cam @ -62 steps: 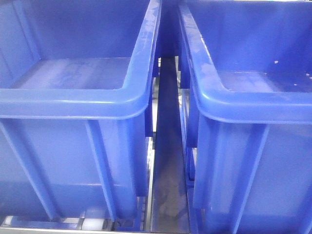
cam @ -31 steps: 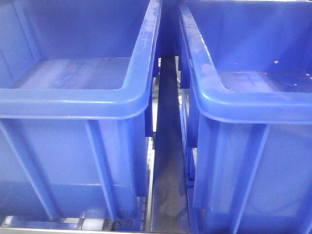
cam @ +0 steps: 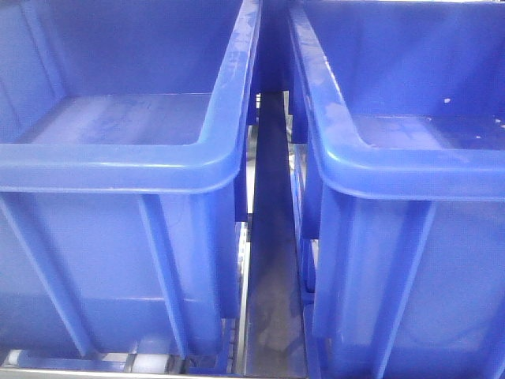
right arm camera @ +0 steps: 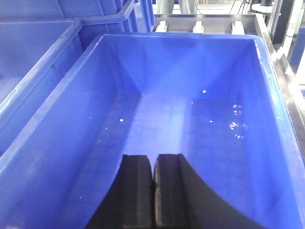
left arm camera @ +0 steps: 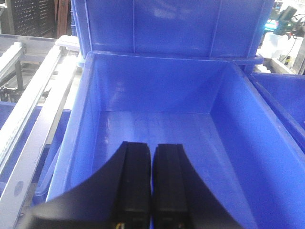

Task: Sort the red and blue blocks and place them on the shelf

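Note:
The red and blue blocks are out of view in every frame. My left gripper (left arm camera: 151, 145) is shut with nothing between its black fingers, hovering over the inside of a large blue bin (left arm camera: 71, 129). My right gripper (right arm camera: 153, 156) is shut too, empty, over the inside of another blue bin (right arm camera: 267, 95) whose floor carries a few white specks. The shelf shows as grey roller rails (left arm camera: 28, 119) left of the left bin and as metal rails (right arm camera: 200, 24) behind the right bin. In the front view neither gripper appears.
The front view is filled by two blue bins side by side, left bin (cam: 118, 166) and right bin (cam: 410, 170), with a narrow gap (cam: 272, 260) between them. More blue bins (left arm camera: 171, 24) are stacked behind. A further bin (right arm camera: 28, 57) lies left of the right one.

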Robot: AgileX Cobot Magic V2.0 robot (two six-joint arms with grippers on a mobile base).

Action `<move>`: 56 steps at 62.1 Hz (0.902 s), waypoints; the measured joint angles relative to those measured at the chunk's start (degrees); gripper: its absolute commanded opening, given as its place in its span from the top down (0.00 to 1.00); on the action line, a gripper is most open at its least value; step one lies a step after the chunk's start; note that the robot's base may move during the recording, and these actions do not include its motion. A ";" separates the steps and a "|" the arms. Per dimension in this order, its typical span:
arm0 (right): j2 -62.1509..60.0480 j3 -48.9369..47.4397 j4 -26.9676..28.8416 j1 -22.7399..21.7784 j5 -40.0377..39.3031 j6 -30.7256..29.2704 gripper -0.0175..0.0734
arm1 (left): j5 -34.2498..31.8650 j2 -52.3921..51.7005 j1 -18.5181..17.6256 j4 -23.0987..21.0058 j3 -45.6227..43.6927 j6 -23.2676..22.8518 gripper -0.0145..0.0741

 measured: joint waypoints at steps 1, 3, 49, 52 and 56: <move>0.00 0.00 0.00 0.00 0.00 0.00 0.75 | 0.00 0.00 0.00 0.00 0.00 0.00 0.70; 0.00 0.00 0.00 0.00 0.00 0.00 0.75 | 0.00 0.00 0.00 0.00 0.00 0.00 0.70; -6.03 22.29 -7.66 -2.38 -28.87 0.00 0.75 | 0.00 0.00 0.00 0.00 0.00 -0.12 0.70; -6.65 24.67 -7.88 -2.38 -30.26 0.00 0.75 | 0.00 0.00 0.00 0.00 0.00 -0.12 0.70; -7.66 28.43 -8.14 -2.38 -31.30 0.00 0.75 | 0.00 0.00 0.00 0.00 0.00 -0.12 0.70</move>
